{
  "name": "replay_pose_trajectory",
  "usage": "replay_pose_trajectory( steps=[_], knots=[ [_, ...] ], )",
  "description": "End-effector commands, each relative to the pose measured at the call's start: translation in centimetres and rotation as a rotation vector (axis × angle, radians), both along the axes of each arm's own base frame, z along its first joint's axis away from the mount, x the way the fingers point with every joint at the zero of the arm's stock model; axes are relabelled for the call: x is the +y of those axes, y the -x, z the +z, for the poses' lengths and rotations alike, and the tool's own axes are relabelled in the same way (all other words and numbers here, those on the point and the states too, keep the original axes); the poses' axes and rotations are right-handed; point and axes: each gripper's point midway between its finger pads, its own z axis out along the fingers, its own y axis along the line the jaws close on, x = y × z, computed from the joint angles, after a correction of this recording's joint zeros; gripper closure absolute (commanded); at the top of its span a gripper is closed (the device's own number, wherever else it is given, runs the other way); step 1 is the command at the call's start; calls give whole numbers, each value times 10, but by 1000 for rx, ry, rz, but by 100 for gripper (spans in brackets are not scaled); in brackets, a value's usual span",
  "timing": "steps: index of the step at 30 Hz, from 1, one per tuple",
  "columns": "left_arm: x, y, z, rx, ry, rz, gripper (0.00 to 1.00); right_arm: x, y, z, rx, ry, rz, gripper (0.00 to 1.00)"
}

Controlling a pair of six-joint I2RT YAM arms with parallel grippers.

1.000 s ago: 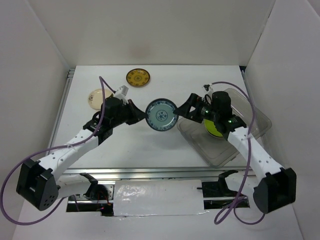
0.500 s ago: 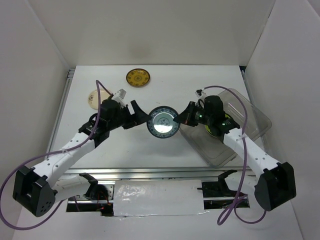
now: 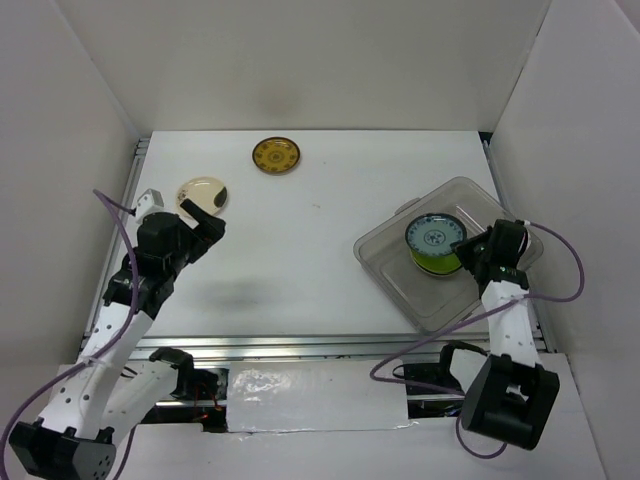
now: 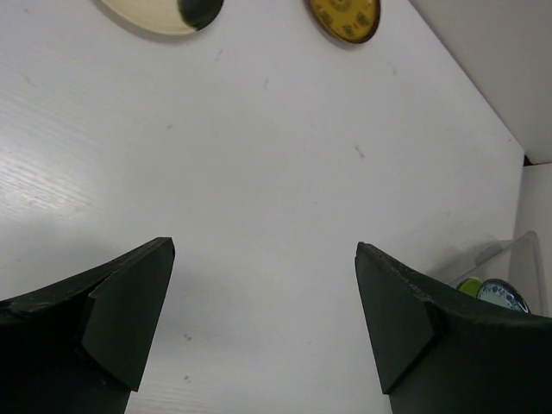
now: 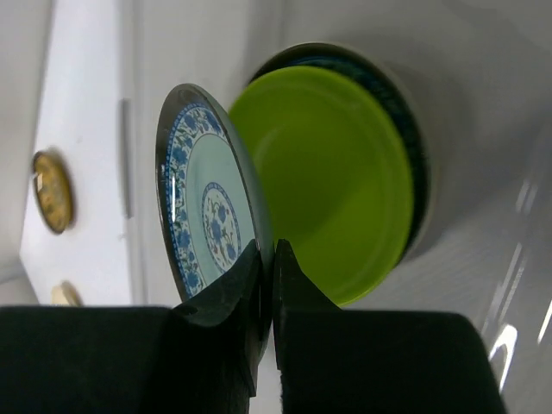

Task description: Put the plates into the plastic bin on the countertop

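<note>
A blue-grey patterned plate (image 3: pixel 436 235) (image 5: pixel 207 216) hangs over the clear plastic bin (image 3: pixel 385 262). My right gripper (image 3: pixel 468 245) (image 5: pixel 274 250) is shut on its rim. Just under it in the bin lies a lime green plate (image 5: pixel 336 181) on top of a dark-rimmed one (image 5: pixel 405 112). On the white countertop (image 3: pixel 300 250), a mustard-yellow plate (image 3: pixel 276 155) (image 4: pixel 345 13) sits at the back. A cream plate (image 3: pixel 200 193) (image 4: pixel 147 13) with a dark patch lies at the left. My left gripper (image 3: pixel 200 222) (image 4: pixel 263 319) hovers open and empty just in front of the cream plate.
White walls enclose the countertop on three sides. A metal rail (image 3: pixel 300 345) runs along the near edge. The bin's far wall (image 5: pixel 483 172) rises close beside the stacked plates. The bin stands at an angle at the right side of the countertop.
My left gripper opened, let go of the blue-grey plate and drew back to the left. My right gripper shut on that plate's rim and carried it right, over the bin.
</note>
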Motion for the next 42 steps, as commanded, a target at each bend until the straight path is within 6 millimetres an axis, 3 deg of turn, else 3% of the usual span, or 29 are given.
replay_pose_trajectory(
  steps=[1,3,4,5,6,8,13,16,17,21,23,25,26,27,30,32,35,39,40,42],
  knots=[
    [13,5,-15,56,-37,-15,1,-13,-13,1,-17,-2,-16,100],
    [14,6,-14,58,-37,-36,1,-20,-18,-4,7,-7,-28,97],
    [18,6,-15,64,-38,-30,1,-21,-20,-3,9,-4,-26,90],
    [20,6,-14,63,-41,-32,1,-19,-18,-4,23,-16,-17,50],
    [20,7,-15,65,-43,-38,1,-19,-18,1,17,-14,-13,27],
    [28,8,-18,76,-44,-17,1,-14,-11,15,-22,-6,-16,0],
    [40,4,-36,119,-2,33,1,-12,20,81,-160,109,-63,0],
    [52,2,-50,155,29,75,1,-2,26,105,-212,147,-24,0],
    [52,1,-51,144,41,72,1,0,25,104,-204,151,-14,0],
    [61,1,-60,151,56,96,1,8,12,58,-45,116,74,0],
    [63,0,-61,150,58,100,1,14,11,44,-20,93,106,0],
    [67,-2,-68,161,62,117,1,40,6,56,-129,61,202,0],
    [70,-5,-70,157,74,135,1,53,9,52,-149,39,244,0],
    [76,-11,-72,138,82,160,1,69,9,67,-217,12,298,0],
    [91,-38,-79,54,140,227,1,120,20,88,-311,-71,482,0],
    [98,-56,-95,38,216,273,1,170,41,106,-413,-160,715,0],
    [108,-89,-107,-49,304,308,1,214,78,134,-542,-197,947,0],
    [120,-133,-116,-114,374,319,1,241,123,162,-653,-211,1101,0],
    [122,-138,-141,-58,396,334,1,243,130,164,-660,-215,1121,0],
    [125,-153,-147,-69,421,344,1,250,147,169,-677,-238,1158,0]
  ],
)
